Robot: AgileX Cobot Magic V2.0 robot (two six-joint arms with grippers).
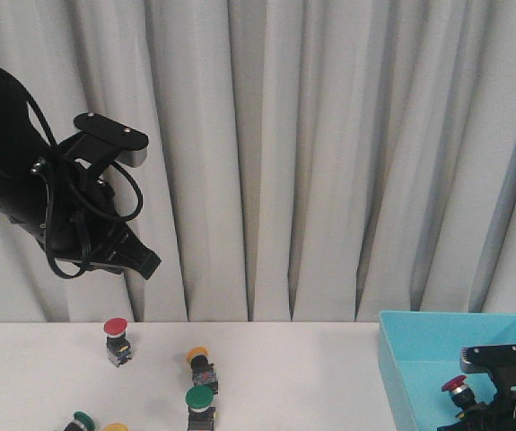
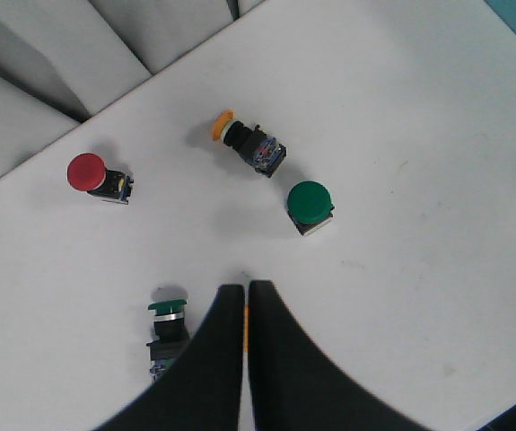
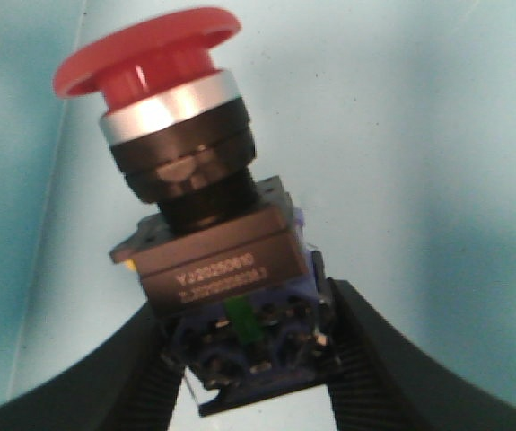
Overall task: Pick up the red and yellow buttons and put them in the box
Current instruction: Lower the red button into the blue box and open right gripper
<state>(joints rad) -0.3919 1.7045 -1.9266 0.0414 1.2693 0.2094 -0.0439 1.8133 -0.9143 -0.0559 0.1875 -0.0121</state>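
My right gripper (image 3: 249,355) is shut on the blue base of a red button (image 3: 172,126) and holds it inside the turquoise box (image 1: 419,355); in the front view this button (image 1: 456,387) sits low in the box by the gripper (image 1: 469,406). My left gripper (image 2: 244,296) is shut and empty, raised high above the table (image 1: 147,262). On the table stand another red button (image 1: 116,338) (image 2: 87,172) and a yellow button (image 1: 200,362) (image 2: 238,139) on its side. A second yellow cap (image 1: 114,428) shows at the front edge, seen as an orange sliver between my left fingers.
Two green-capped switches are among the buttons: one upright (image 1: 200,400) (image 2: 310,203), one lying on its side (image 1: 82,421) (image 2: 168,321). A grey curtain (image 1: 329,153) hangs behind the white table (image 1: 311,377). The box's near wall stands right of the switches.
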